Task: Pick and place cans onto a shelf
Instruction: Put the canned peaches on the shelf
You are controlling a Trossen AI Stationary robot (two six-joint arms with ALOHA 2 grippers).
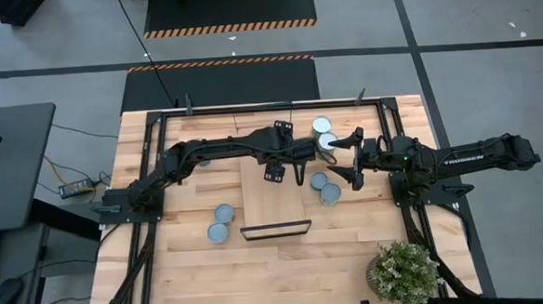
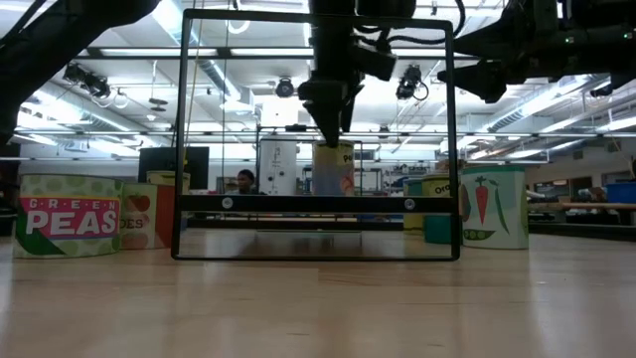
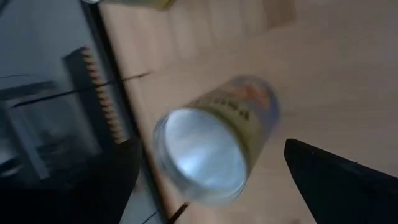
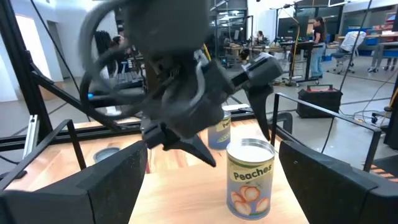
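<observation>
the left gripper (image 1: 302,164) hung over the far part of the shelf (image 1: 274,203), its fingers spread wide and holding nothing. a peaches can (image 4: 250,178) stood upright on the board near the middle of its far part, beyond the open fingers of the right gripper (image 1: 354,154), which reached in from the right side and did not clasp it. in the left wrist view a can (image 3: 214,146) sat just below the parted left fingers (image 3: 339,183), untouched. other cans stood on the table: three (image 1: 220,224) left of the shelf, four (image 1: 325,187) just right of it.
</observation>
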